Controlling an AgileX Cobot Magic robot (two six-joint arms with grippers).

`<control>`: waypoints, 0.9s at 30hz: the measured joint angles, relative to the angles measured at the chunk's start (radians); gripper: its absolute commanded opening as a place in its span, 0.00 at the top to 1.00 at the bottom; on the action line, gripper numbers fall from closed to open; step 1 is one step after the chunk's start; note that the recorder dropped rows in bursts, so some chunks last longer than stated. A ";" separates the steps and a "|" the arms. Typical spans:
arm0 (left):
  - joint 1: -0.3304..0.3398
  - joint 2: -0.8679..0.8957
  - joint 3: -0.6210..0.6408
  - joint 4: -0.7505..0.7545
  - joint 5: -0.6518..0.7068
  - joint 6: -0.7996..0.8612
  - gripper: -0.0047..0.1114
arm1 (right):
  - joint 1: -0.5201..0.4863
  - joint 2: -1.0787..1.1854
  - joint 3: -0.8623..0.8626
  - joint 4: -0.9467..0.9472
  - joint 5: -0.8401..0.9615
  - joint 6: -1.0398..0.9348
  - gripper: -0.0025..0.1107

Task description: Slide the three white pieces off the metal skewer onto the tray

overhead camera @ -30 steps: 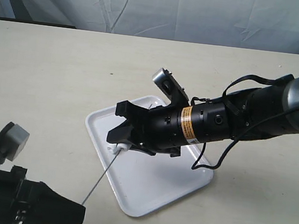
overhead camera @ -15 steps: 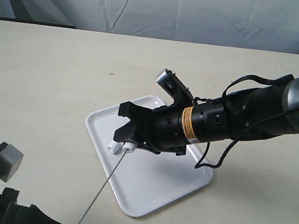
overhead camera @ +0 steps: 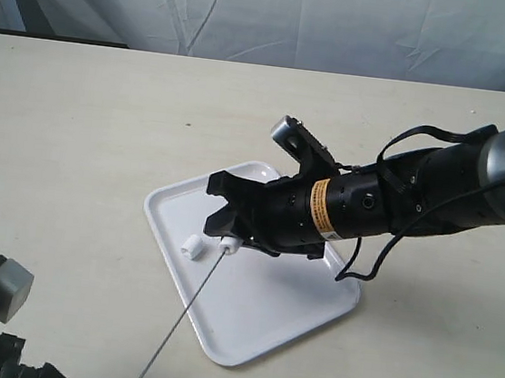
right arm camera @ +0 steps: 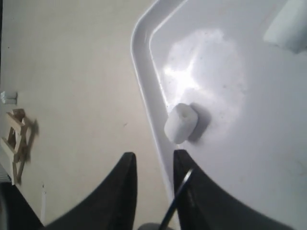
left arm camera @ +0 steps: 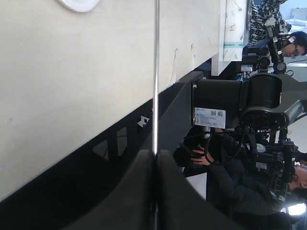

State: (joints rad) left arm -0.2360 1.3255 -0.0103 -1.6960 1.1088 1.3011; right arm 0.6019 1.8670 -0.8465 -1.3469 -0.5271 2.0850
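Beige worktop carries the tray, two loose white pieces lying on it; left claw pinches the metal skewer, right claw straddles it half-open beside the tip piece, so stripping seems midway, needing a straight pull-back.

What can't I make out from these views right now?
- Third white piece: right wrist view, blurred and cut by the frame edge; not seen in the exterior view.
- White piece at the metal skewer tip: exterior view, too small to tell if threaded.
- Left gripper: exterior view, cut off by the bottom edge.
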 measured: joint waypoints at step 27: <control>0.000 0.000 0.006 -0.030 -0.103 0.001 0.96 | -0.039 0.000 -0.140 -0.175 0.156 0.002 0.56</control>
State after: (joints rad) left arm -0.2360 1.3255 -0.0042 -1.7256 1.0059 1.3023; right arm 0.5631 1.8670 -0.9868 -1.5218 -0.3709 2.0865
